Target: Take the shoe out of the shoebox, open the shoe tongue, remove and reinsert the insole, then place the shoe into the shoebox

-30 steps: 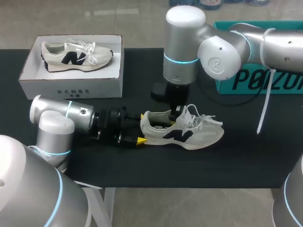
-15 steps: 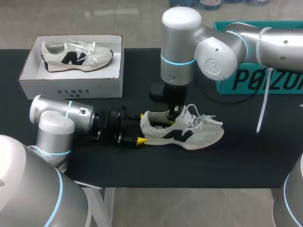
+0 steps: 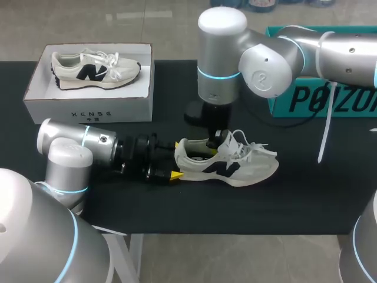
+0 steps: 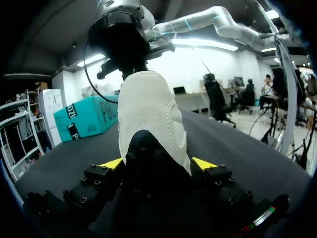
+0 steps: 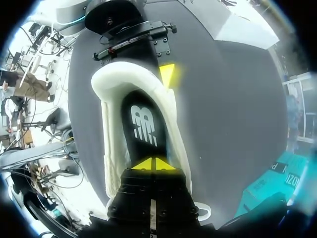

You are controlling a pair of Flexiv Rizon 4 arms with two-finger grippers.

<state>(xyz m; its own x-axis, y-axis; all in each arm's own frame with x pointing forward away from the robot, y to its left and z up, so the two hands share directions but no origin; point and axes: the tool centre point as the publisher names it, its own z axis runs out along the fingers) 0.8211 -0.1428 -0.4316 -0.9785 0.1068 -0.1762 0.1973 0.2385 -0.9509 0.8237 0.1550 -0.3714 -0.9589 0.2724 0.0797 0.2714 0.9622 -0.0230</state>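
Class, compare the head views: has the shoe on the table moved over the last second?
No. The shoe lies where it did against the fixed shoebox; only the right arm above it has leaned slightly towards that box.

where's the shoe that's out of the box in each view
Head view: shoe standing on its sole mid-table, in front of the shoebox.
Left wrist view: its heel stands between the left gripper tips.
Right wrist view: seen from above, its insole just ahead of the right gripper.
Shared landmark: the left gripper at the heel.
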